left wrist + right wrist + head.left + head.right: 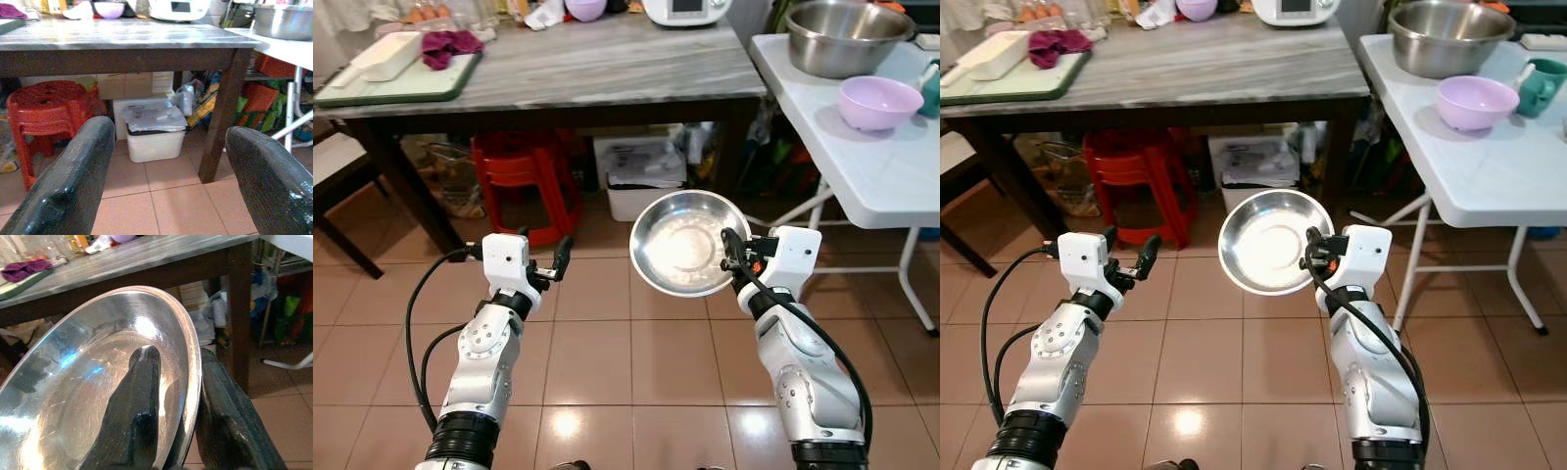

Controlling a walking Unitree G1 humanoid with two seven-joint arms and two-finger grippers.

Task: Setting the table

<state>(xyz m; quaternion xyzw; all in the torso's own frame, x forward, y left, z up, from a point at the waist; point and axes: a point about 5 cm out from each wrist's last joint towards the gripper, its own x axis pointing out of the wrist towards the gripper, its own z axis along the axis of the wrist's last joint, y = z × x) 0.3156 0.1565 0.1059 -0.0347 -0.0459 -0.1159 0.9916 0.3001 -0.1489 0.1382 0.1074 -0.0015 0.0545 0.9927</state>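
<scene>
Carrying a steel dish (685, 242) toward the worktops looks like the step in hand: the right tool (732, 257) is clamped on the dish's rim, one finger (134, 416) inside the bowl and the other behind it, so the dish hangs tilted on edge in the air above the tiled floor (607, 362). The left tool (551, 266) is held out level beside it, fingers apart, with nothing between them.

Next, I judge, the robot must step closer to the grey worktop (607, 64), lift the dish above its edge, level it and set it down on a bare stretch.

On the grey worktop sit a green tray (406, 83) with a purple cloth (450, 44). The white folding worktop (871, 157) to the right carries a lilac bowl (879, 103) and a large steel basin (847, 34). A red stool (524, 181) and a white bin (641, 181) stand under the grey worktop, near where the robot would stand.
</scene>
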